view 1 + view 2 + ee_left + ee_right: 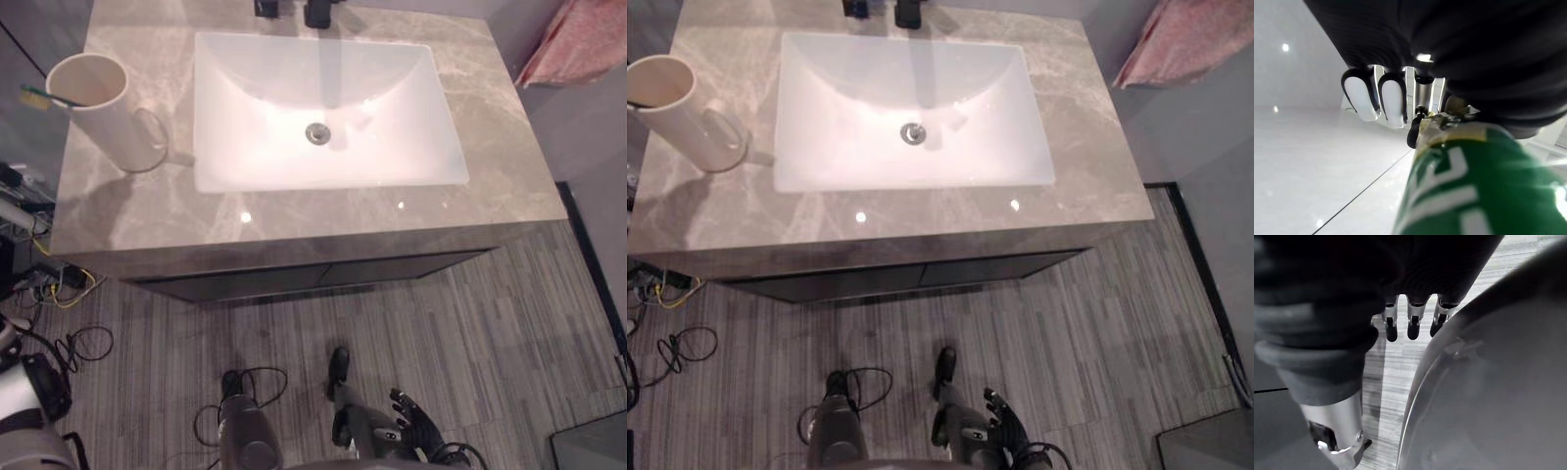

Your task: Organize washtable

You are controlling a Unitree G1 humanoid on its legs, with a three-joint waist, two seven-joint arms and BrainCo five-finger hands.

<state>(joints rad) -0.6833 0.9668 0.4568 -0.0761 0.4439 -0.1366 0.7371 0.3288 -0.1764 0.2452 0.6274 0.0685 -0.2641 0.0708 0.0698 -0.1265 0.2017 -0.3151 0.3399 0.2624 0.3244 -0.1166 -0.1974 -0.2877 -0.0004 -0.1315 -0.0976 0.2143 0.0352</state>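
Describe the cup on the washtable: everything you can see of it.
The cup is tall, plain and cream-white, and looks like ceramic or plastic. It has a loop handle on the side turned toward the sink basin. It stands upright on the grey marbled countertop, near its left edge, apart from the basin. A slim green-and-yellow item, perhaps a toothbrush, sits inside and juts over the rim. Nothing else touches it.

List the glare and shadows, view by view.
Left eye view: two light spots on the counter front, glare in the sink by the drain, cup shadow falling toward the robot. Left wrist view: glint on the green tube in the left hand. Right wrist view: right hand dark against the lit floor.
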